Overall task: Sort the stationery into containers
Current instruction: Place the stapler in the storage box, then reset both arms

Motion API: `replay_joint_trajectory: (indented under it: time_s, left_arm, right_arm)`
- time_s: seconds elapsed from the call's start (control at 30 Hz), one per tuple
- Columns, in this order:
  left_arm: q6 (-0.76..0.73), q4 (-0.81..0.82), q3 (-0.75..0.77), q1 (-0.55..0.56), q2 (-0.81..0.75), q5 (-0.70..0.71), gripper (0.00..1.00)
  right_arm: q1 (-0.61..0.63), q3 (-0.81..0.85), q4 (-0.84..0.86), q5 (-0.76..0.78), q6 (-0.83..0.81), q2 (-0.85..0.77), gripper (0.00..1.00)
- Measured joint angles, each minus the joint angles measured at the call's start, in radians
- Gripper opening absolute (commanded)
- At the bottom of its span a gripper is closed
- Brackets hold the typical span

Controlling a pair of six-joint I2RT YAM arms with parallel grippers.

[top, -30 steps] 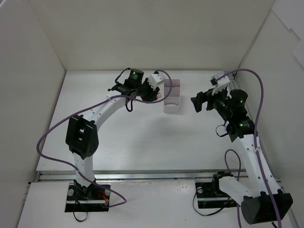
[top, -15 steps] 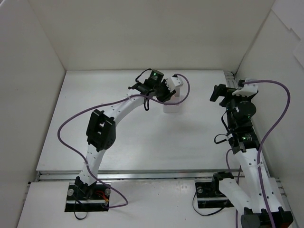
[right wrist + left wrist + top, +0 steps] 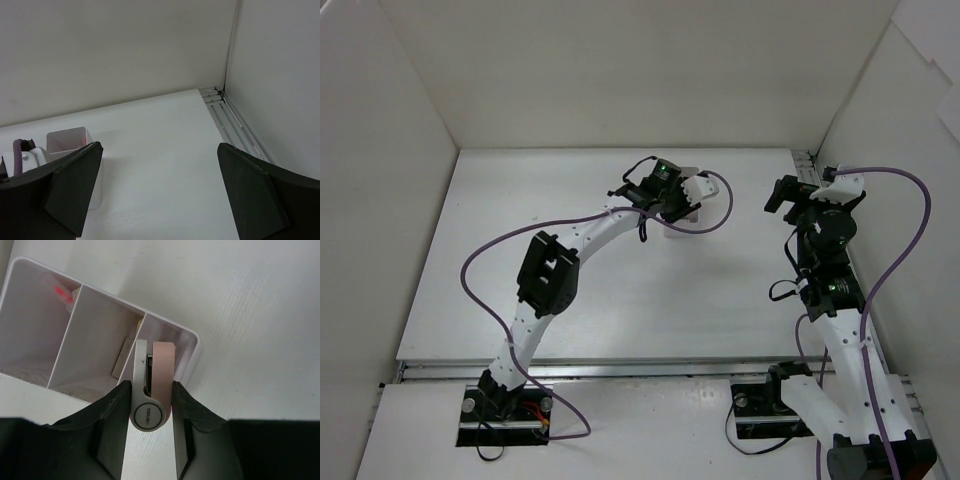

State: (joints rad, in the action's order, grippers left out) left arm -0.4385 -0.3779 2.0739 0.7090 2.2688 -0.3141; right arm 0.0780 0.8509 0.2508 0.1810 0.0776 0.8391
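My left gripper [image 3: 152, 390] is shut on a piece of stationery, a pale pink block [image 3: 163, 367] joined to a cream part with a round end [image 3: 149, 415]. It hangs over the end compartment of the white three-compartment container [image 3: 192, 339]. A tan block [image 3: 123, 358] lies at that compartment's edge. A pink pen-like stick [image 3: 60, 292] leans in the far compartment. From above, the left gripper [image 3: 692, 194] covers most of the container [image 3: 673, 227]. The right gripper [image 3: 788, 192] stands open and empty, off to the container's right.
White walls close in the table on three sides. A metal rail [image 3: 235, 122] runs along the right wall into the corner. In the right wrist view the container [image 3: 67, 139] stands at the left, with bare tabletop between my open fingers [image 3: 255, 195].
The left arm has swung right and now holds the pink and cream piece over the container. The right arm pulled back to the right and has since stayed put.
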Motion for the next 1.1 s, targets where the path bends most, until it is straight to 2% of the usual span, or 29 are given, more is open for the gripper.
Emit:
replay_joint_trajectory:
  time_s: [0.1,0.27,0.37,0.4,0.43,0.5,0.87,0.93,1.0,1.1]
  left_arm:
    - [-0.005,0.019,0.0,0.0,0.027,0.02,0.16]
    - [-0.01,0.047,0.0,0.003,0.06,0.053,0.17]
    - [-0.016,0.056,0.0,0.006,0.07,0.064,0.33]
    - [-0.017,0.057,0.0,0.008,0.069,0.065,0.51]
    - [-0.025,0.064,0.0,0.01,0.069,0.07,0.62]
    - [-0.017,0.082,0.0,0.014,0.061,0.07,0.74]
    - [-0.02,0.108,-0.03,0.023,0.037,0.082,0.77]
    - [-0.011,0.107,-0.031,0.023,0.015,0.068,0.81]
    - [0.003,0.107,-0.042,0.023,-0.021,0.049,0.97]
    - [0.041,0.112,-0.105,0.023,-0.129,0.019,1.0]
  right_arm:
    - [0.0,0.0,0.0,0.003,-0.002,0.0,0.98]
    - [0.0,0.0,0.0,0.006,-0.008,0.0,0.98]
    - [0.0,0.0,-0.001,0.006,-0.012,0.002,0.98]
    - [0.0,0.0,-0.001,0.006,-0.014,0.002,0.98]
    - [0.0,0.0,-0.001,0.006,-0.014,0.003,0.98]
    - [0.0,0.0,-0.001,0.006,-0.015,0.005,0.98]
    - [-0.001,0.0,-0.003,-0.013,-0.015,0.006,0.98]
    - [-0.001,0.0,-0.005,-0.014,-0.015,0.006,0.98]
    - [-0.001,0.0,-0.01,-0.019,-0.015,0.005,0.98]
    - [-0.001,0.002,-0.02,-0.032,-0.015,0.002,0.98]
